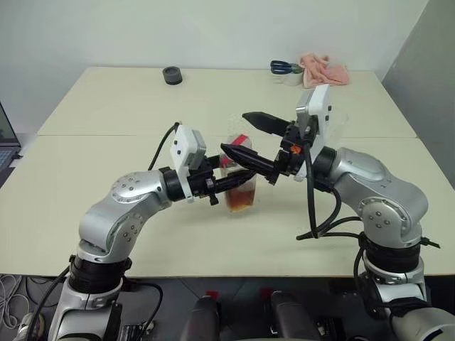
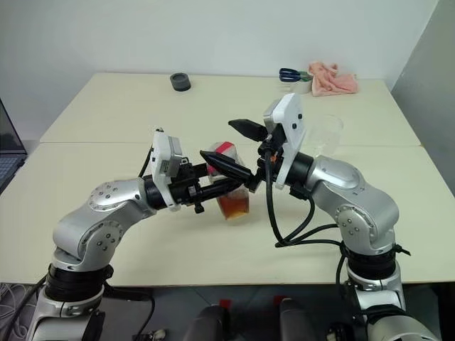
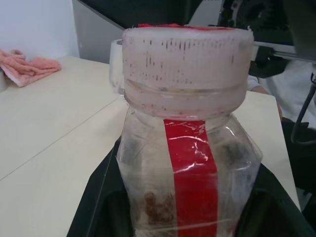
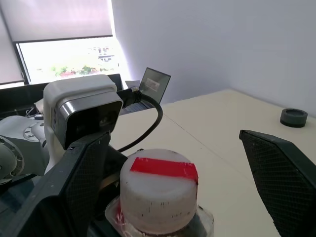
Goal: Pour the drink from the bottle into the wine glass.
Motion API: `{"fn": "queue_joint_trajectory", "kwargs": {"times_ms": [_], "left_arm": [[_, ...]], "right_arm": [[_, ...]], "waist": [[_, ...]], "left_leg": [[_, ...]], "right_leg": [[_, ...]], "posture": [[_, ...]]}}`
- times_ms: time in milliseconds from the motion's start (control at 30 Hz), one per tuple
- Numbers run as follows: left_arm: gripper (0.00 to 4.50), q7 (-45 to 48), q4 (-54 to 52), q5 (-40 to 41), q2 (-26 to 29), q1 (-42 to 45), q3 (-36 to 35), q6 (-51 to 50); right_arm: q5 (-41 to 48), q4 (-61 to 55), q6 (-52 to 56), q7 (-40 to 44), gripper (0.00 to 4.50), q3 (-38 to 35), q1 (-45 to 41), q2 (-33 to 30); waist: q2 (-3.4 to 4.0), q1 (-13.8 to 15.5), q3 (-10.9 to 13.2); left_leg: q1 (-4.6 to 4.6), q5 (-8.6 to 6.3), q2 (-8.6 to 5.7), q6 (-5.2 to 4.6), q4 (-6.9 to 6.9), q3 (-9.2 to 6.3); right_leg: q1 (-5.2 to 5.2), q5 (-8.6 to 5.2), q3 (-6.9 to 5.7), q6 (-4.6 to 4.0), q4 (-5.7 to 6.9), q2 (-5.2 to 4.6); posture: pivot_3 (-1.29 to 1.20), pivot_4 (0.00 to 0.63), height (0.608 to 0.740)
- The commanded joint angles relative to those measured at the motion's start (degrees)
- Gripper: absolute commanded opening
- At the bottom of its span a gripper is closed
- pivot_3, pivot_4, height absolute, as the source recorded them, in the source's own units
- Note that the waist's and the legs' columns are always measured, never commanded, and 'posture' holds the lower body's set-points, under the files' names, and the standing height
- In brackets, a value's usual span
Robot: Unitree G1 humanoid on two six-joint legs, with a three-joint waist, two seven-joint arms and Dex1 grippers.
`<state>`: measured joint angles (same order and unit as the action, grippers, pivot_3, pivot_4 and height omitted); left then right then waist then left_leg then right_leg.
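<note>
Amber drink (image 1: 240,200) fills the bottom of the bottle (image 1: 239,186) above the table (image 1: 106,106); we see our left gripper (image 1: 238,182) clamping it. From the right wrist, our right gripper (image 4: 182,177) spreads wide around the cap (image 4: 159,190).

Left gripper (image 1: 238,181) closed, reaching level toward the centre. Right gripper (image 1: 242,135) fingers spread wide, pointing toward the left arm.

Cream table (image 1: 106,177), white wall (image 1: 213,28), bright window (image 4: 64,61)
</note>
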<state>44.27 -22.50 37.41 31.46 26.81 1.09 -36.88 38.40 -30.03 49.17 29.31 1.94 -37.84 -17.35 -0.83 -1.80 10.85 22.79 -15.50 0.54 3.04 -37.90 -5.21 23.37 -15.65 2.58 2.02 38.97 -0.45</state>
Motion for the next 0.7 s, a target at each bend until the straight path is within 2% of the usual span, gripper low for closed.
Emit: {"fn": "queue_joint_trajectory", "kwargs": {"times_ms": [33, 133, 333, 600, 667, 700], "left_arm": [[1.83, -0.1, -1.2, -0.2, -0.3, 1.5, -1.3, 1.9], [1.83, -0.2, -1.3, -0.3, -0.5, 1.9, -1.3, 1.8], [1.83, -0.2, -1.0, -0.6, -0.6, 2.1, -1.4, 2.0], [1.83, -0.7, -2.3, -0.3, -0.5, 1.1, -1.6, 1.6], [1.83, -0.1, -3.3, 0.8, -0.1, 0.9, -1.5, 0.8], [1.83, 0.8, -4.3, 2.0, 0.4, 0.7, -1.3, 0.0]], "right_arm": [[2.0, -2.4, 0.0, 0.1, 4.45, -0.2, 0.7, -0.4], [2.9, -2.5, 0.4, 0.2, 3.94, -0.3, 1.5, -1.0], [3.7, -1.3, -0.1, -0.2, 1.86, -1.0, 0.8, -1.2], [4.8, 0.3, -1.2, 1.4, 1.85, -1.1, -0.5, -1.2], [5.9, 2.7, -3.0, 6.5, 1.85, -1.2, -2.0, -2.1], [6.8, 5.5, -4.6, 13.2, 1.85, -1.0, -3.5, -3.6]], "waist": [[0.0, 0.0, 0.0], [0.0, 0.0, 0.0], [0.0, 0.0, 0.0], [0.0, 0.0, 0.0], [0.0, 0.0, 0.0], [0.0, 0.0, 0.0]], "left_leg": [[0.0, 0.0, 0.01, 0.0, 0.0, -0.01], [-0.01, 0.0, 0.01, 0.0, 0.0, -0.01], [-0.01, 0.0, 0.02, -0.01, 0.0, 0.0], [-0.01, 0.0, 0.02, -0.01, 0.0, 0.0], [-0.01, 0.0, 0.02, -0.01, 0.0, 0.0], [-0.01, 0.0, 0.02, -0.01, -0.01, 0.02]], "right_leg": [[0.0, 0.0, -0.01, 0.0, 0.0, 0.0], [0.0, 0.0, -0.01, 0.0, 0.01, 0.01], [0.0, 0.0, 0.0, 0.0, 0.01, 0.03], [0.0, 0.0, 0.0, 0.0, 0.01, 0.03], [0.0, 0.0, 0.0, 0.0, 0.01, 0.03], [0.0, 0.0, 0.0, 0.0, 0.01, 0.03]], "posture": [[0.0, 0.15, 0.74], [0.0, 0.15, 0.74], [0.0, 0.15, 0.74], [0.0, 0.15, 0.74], [0.0, 0.15, 0.74], [0.0, 0.15, 0.74]]}}
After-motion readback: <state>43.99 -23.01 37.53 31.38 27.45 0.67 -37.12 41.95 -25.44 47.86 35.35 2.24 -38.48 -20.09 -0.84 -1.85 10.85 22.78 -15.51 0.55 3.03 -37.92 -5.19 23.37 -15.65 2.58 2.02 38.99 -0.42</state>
